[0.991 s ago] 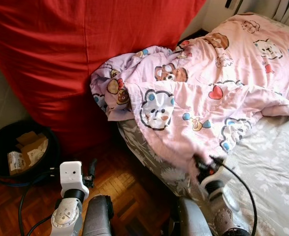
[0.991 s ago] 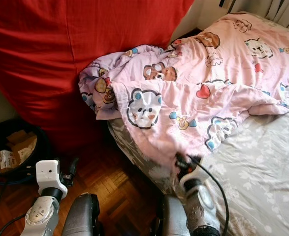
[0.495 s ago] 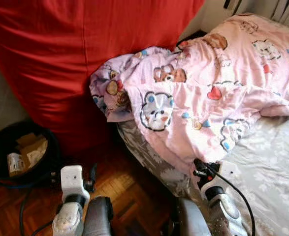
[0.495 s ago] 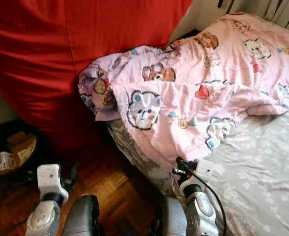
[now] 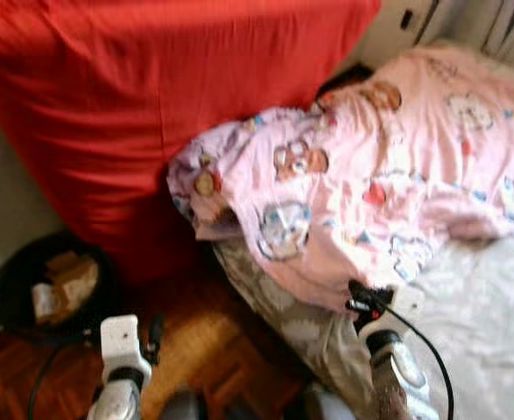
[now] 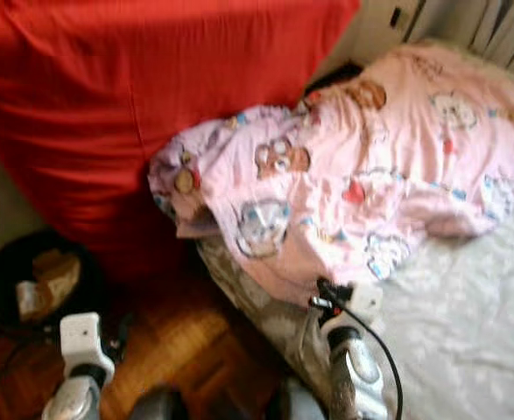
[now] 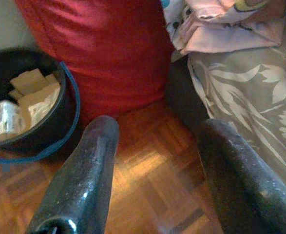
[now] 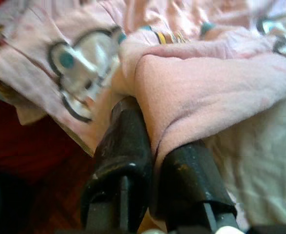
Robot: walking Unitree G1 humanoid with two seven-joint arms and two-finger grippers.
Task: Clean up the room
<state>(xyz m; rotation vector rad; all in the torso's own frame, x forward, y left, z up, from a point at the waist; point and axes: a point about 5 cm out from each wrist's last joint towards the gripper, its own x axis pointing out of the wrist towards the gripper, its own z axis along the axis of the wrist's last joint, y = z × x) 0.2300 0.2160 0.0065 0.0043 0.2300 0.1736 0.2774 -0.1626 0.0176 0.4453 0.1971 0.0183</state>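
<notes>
A pink cartoon-print blanket [image 5: 370, 175] lies rumpled across the bed, its lower edge hanging near the mattress side. My right gripper [image 8: 155, 129] is shut on a fold of that edge, with pink cloth pinched between the two black fingers [image 8: 125, 141]; from the head it sits at the blanket's hem [image 5: 359, 299]. My left gripper [image 7: 157, 129] is open with nothing in it, low over the parquet floor [image 7: 143, 170] beside the bed. Its white wrist [image 5: 121, 339] is at the lower left. Both eye views are blurred.
A big red cushion [image 5: 151, 105] leans behind the blanket and fills the left. A black bucket [image 5: 51, 284] with cardboard scraps and a can stands on the floor at the left. The grey leaf-print sheet [image 5: 484, 332] covers the mattress. Curtains hang at the far right.
The head views have shifted and blurred, so the camera moved. My right gripper keeps its hold on the blanket's edge, which lies slightly higher on the bed side. The left arm has risen slightly.
</notes>
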